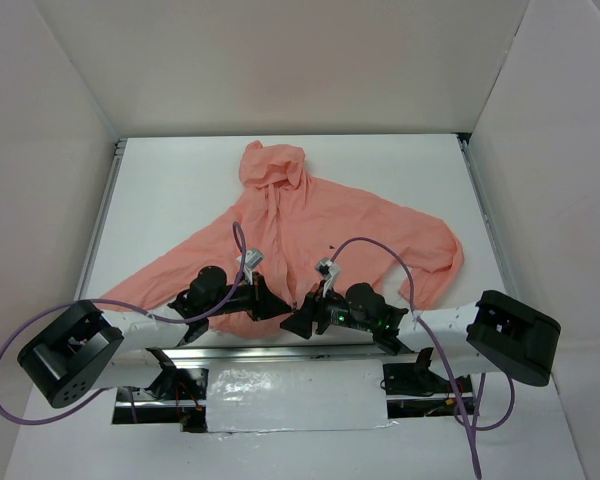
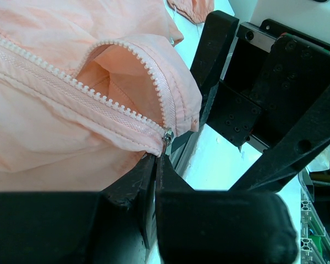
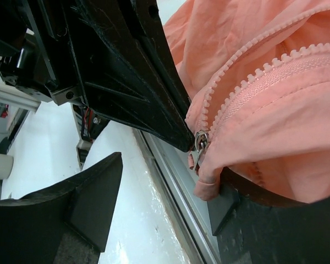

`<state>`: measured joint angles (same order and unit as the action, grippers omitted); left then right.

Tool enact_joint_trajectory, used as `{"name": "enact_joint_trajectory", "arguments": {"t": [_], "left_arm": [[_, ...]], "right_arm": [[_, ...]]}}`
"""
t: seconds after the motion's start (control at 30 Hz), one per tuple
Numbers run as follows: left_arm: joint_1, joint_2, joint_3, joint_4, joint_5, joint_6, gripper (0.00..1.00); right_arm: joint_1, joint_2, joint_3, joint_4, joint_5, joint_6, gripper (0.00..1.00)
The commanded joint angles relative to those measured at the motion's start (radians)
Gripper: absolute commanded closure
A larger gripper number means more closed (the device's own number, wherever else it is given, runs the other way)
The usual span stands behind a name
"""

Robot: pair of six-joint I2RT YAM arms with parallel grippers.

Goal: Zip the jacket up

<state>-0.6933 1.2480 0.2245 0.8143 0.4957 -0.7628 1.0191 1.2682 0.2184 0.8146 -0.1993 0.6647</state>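
Note:
The salmon-pink jacket (image 1: 310, 230) lies flat on the white table, hood at the far side, with its front zipper partly open at the bottom. The metal zipper slider (image 2: 166, 135) sits at the hem by the near table edge and also shows in the right wrist view (image 3: 201, 140). My left gripper (image 2: 155, 162) is shut on the hem right at the slider; in the top view it (image 1: 272, 302) is at the hem's middle. My right gripper (image 3: 170, 187) is open beside the slider, one finger (image 3: 82, 203) over bare table and the other under the hem; in the top view it (image 1: 302, 322) is close against the left one.
The aluminium rail of the near table edge (image 3: 176, 187) runs under both grippers. White walls enclose the table (image 1: 180, 180) on three sides. Purple cables (image 1: 380, 248) arc over the jacket's lower part. The sleeves spread to the left (image 1: 150, 280) and right (image 1: 440, 250).

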Motion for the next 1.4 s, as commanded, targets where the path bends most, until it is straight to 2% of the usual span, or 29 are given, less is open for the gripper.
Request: {"name": "enact_joint_trajectory", "arguments": {"t": [0.0, 0.2, 0.47, 0.67, 0.83, 0.87, 1.07, 1.37], "left_arm": [[-0.006, -0.012, 0.032, 0.043, 0.009, 0.019, 1.00], [-0.006, -0.015, 0.030, 0.042, 0.009, 0.019, 1.00], [-0.006, -0.013, 0.030, 0.048, 0.015, 0.017, 1.00], [-0.006, -0.013, 0.029, 0.051, 0.015, 0.017, 1.00], [-0.006, -0.013, 0.029, 0.048, 0.015, 0.020, 1.00], [-0.006, -0.015, 0.029, 0.048, 0.015, 0.020, 1.00], [-0.006, -0.010, 0.030, 0.048, 0.014, 0.022, 1.00], [-0.006, -0.012, 0.029, 0.048, 0.015, 0.023, 1.00]], "right_arm": [[0.010, -0.015, 0.006, 0.044, -0.003, -0.001, 0.34], [0.010, 0.020, 0.006, 0.052, -0.002, 0.016, 0.45], [0.010, 0.042, 0.013, 0.034, 0.046, 0.049, 0.54], [0.012, 0.056, 0.022, 0.038, 0.043, 0.059, 0.73], [0.010, 0.057, 0.022, 0.037, 0.046, 0.065, 0.80], [0.010, 0.057, 0.024, 0.032, 0.050, 0.068, 0.88], [0.010, 0.046, 0.036, -0.014, 0.073, 0.091, 1.00], [0.010, -0.021, 0.042, -0.124, 0.074, 0.202, 1.00]]}}
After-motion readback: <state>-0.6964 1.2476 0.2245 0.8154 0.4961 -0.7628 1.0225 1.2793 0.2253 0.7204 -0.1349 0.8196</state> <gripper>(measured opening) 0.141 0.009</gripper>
